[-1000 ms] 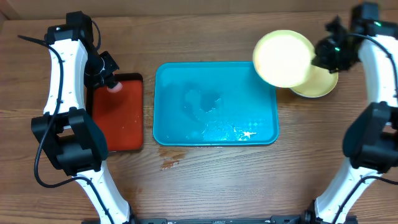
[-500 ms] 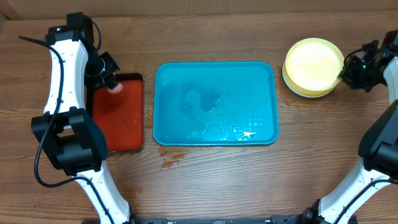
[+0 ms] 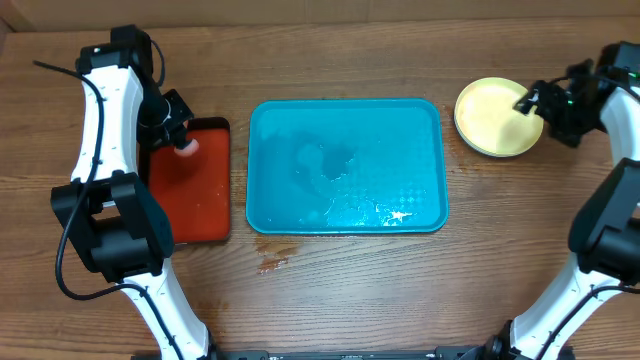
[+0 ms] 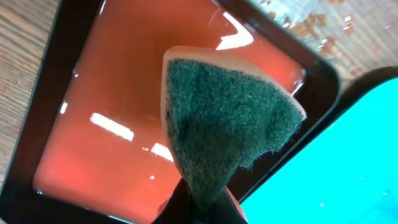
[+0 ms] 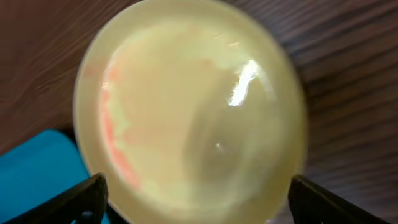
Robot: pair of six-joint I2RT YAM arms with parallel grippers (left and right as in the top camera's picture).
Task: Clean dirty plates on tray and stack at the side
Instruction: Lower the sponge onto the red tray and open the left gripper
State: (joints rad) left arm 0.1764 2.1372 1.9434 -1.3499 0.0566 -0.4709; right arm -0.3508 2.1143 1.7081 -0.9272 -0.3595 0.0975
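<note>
Though beside the tray, plates beneath right gripper, jaws apart.

I'm seeing a pale yellow plate smeared pink at upper right, a turquoise tray, and a green-faced sponge.

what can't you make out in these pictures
- How many plates are stacked: overhead, the top one covers any beneath.
- The top plate's near rim: right wrist, cut off by the bottom edge; its pink smears are blurred.
- Part of the red tray: left wrist, the sponge covers it.
</note>
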